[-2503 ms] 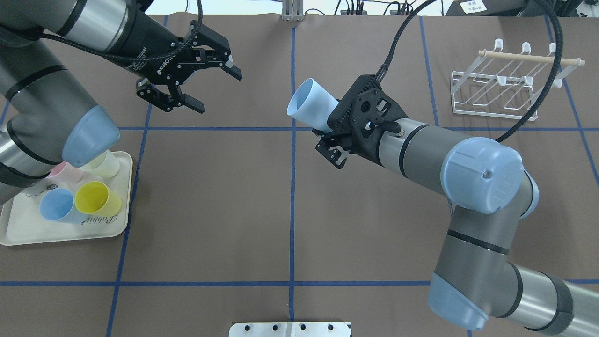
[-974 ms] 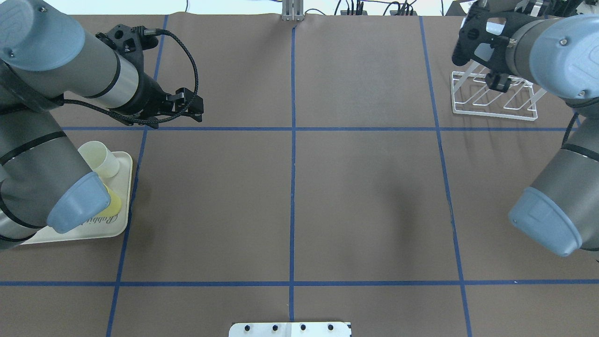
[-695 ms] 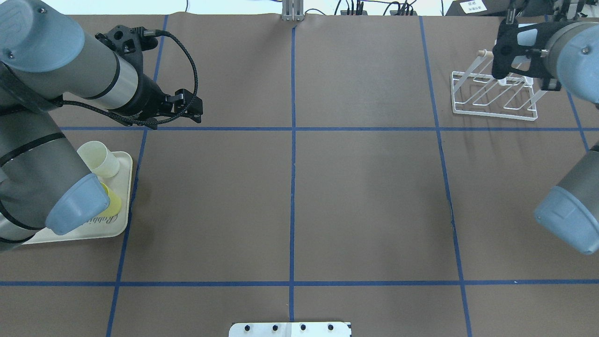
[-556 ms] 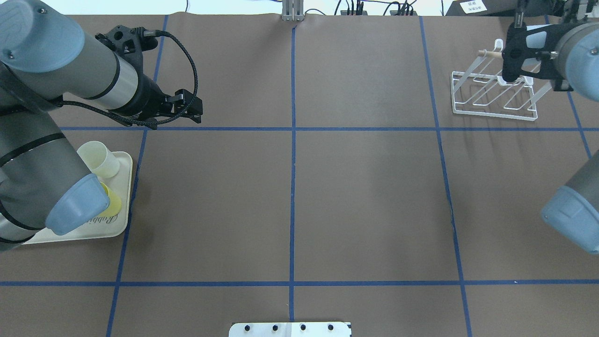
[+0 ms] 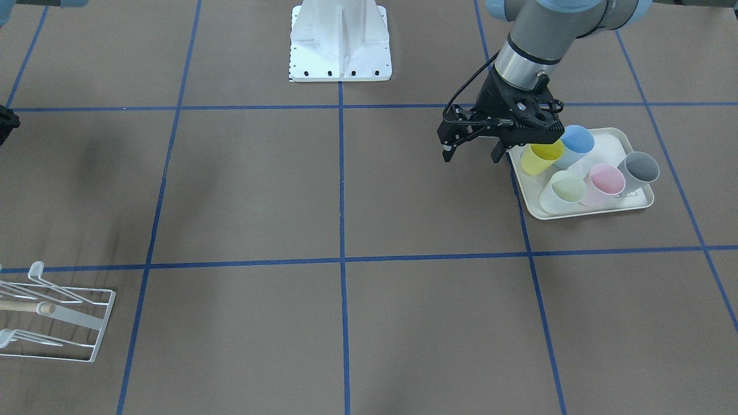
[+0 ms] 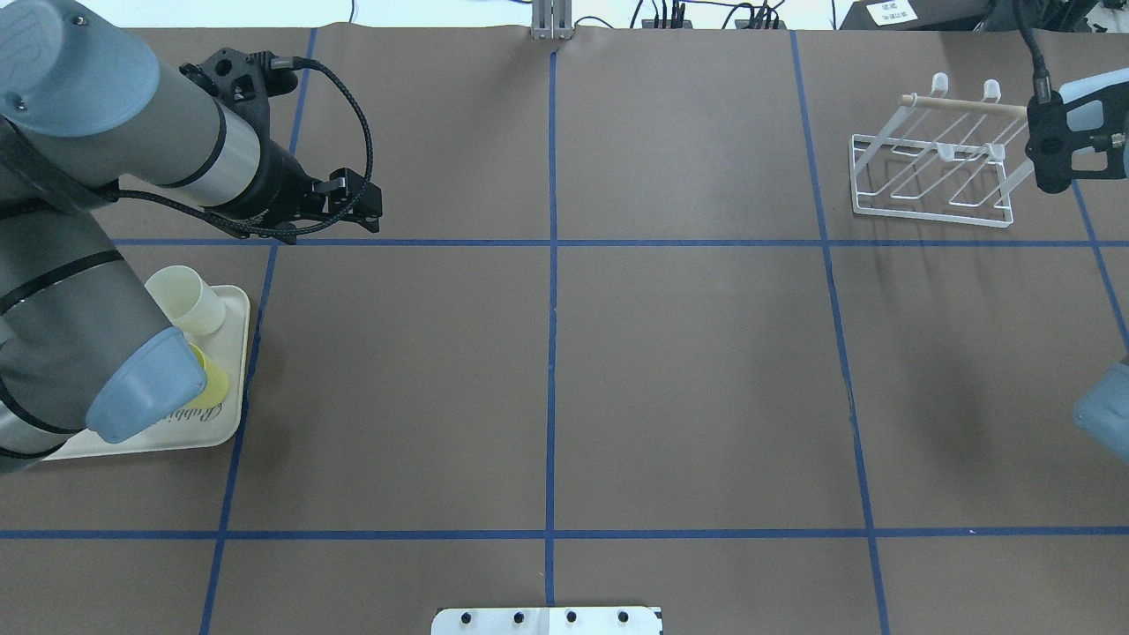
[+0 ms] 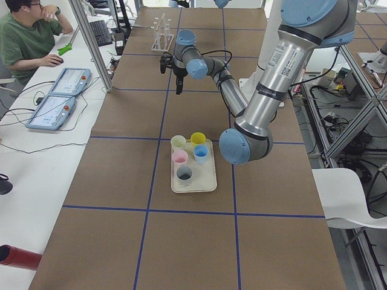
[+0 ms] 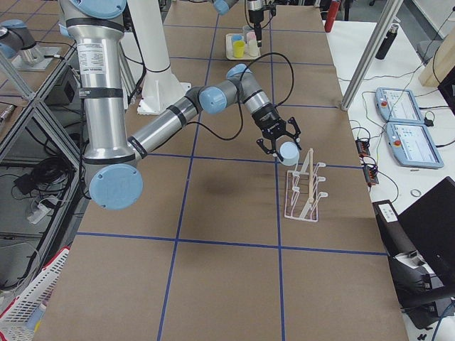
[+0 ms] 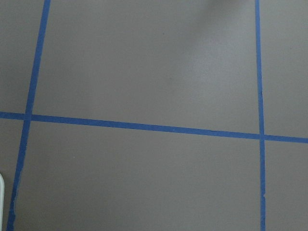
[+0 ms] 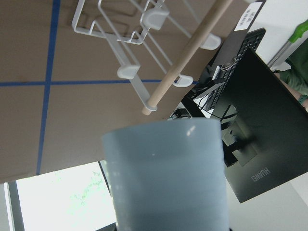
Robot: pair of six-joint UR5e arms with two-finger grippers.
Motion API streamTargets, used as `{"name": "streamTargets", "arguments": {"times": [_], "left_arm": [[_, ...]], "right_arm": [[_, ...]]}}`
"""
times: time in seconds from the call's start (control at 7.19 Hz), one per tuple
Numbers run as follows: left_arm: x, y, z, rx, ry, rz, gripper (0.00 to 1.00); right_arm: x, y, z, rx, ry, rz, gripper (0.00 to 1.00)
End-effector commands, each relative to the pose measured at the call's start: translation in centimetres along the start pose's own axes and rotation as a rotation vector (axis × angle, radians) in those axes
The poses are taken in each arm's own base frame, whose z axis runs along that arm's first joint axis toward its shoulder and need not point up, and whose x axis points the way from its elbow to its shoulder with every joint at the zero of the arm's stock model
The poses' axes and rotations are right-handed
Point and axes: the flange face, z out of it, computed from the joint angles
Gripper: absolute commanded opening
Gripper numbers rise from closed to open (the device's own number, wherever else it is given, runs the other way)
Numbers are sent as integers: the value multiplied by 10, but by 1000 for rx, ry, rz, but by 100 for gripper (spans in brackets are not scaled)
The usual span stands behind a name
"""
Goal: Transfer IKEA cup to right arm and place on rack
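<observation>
brown table [image 6: 706, 370] | blue tape grid [image 6: 551, 397] | white chair [image 7: 349, 196] | side desk [image 7: 30, 181]

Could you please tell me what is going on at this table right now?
The right arm's gripper holds a light-blue plastic cup in the air close beside the white wire drying rack. The cup is not yet on a prong. The left arm's gripper hangs open and empty next to the cream tray, where five other plastic cups sit: yellow, blue, pale yellow, pink and grey.
</observation>
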Motion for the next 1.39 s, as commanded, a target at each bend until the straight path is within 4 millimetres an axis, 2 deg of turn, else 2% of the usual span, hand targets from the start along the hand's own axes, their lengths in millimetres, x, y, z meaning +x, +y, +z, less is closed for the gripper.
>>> {"name": "streamTargets", "arguments": {"times": [0.0,0.14,0.28,0.42,0.83,1.11,1.25], "left_arm": [[1,0,-2,2,5,-1,100],[2,0,-2,3,6,0,100],[2,1,-4,5,10,-6,100],[4,2,-7,4,17,-4,100],[5,4,-9,3,22,-1,100],[5,4,-8,2,21,-1,100],[5,4,-8,2,22,0,100]], "right_arm": [[-12,-23,45,-93,-14,-177,0],[-14,-34,50,-138,5,-314,0],[7,-52,42,-160,47,-349,0],[7,-61,53,-169,32,-368,0],[-7,-77,73,-185,-2,-396,0],[-14,-95,74,-208,19,-382,0],[-15,-97,76,-213,22,-377,0]]}}
